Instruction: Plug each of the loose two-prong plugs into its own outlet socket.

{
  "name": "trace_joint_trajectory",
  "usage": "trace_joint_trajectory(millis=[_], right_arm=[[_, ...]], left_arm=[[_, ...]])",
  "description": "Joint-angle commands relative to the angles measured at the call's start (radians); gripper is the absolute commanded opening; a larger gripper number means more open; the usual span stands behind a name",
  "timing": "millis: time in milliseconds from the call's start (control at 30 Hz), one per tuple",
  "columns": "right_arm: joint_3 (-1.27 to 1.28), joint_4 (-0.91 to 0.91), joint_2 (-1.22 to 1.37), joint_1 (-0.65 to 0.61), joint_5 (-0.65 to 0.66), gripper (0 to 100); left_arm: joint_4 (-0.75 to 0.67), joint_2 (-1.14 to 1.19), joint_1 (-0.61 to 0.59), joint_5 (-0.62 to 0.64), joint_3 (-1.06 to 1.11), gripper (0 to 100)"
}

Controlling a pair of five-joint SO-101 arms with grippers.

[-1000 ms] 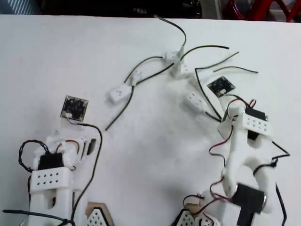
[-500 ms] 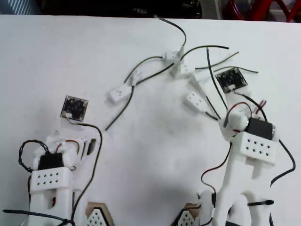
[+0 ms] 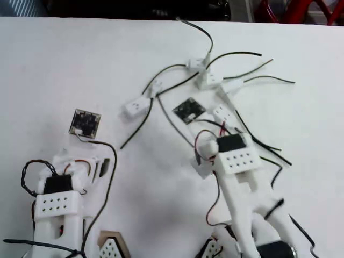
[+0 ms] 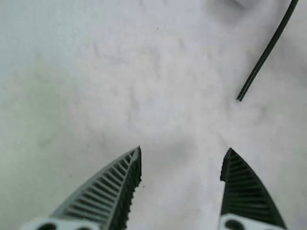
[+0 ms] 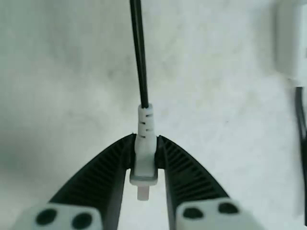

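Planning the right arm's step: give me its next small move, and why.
Likely carry the plug toward the white socket block nearby: the right gripper is already shut on the plug, and the plug touches no socket yet.

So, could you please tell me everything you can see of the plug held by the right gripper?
The plug is a white plastic body with a ribbed collar, from which a black twin cable runs off. A short pale stub pokes from its other end. It sits in the right gripper, pinched on both sides by the black ridged jaws, with the white table behind it.
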Motion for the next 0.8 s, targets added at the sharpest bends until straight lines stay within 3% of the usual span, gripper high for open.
trace_joint_trajectory(millis=[0,267,367,500,767], right_arm=[[-0.049,0.008,0.122,-0.042,-0.005,1.7],[-0.178,0.012,0.375,-0.047,-0.002,2.2],[-0.227,0.061,0.449,-0.047,-0.002,6.7],[-0.308,0.157,0.507,-0.044,0.064,6.0],[-0.377,0.200,0.556,-0.039,0.075,4.6]], left_arm=[[-0.021,-0.018,-0.007,-0.012,-0.002,27],[-0.021,-0.018,-0.007,-0.012,-0.002,27],[-0.021,-0.018,-0.007,-0.012,-0.002,27],[-0.021,-0.018,-0.007,-0.012,-0.002,27],[-0.021,-0.018,-0.007,-0.014,-0.002,27]])
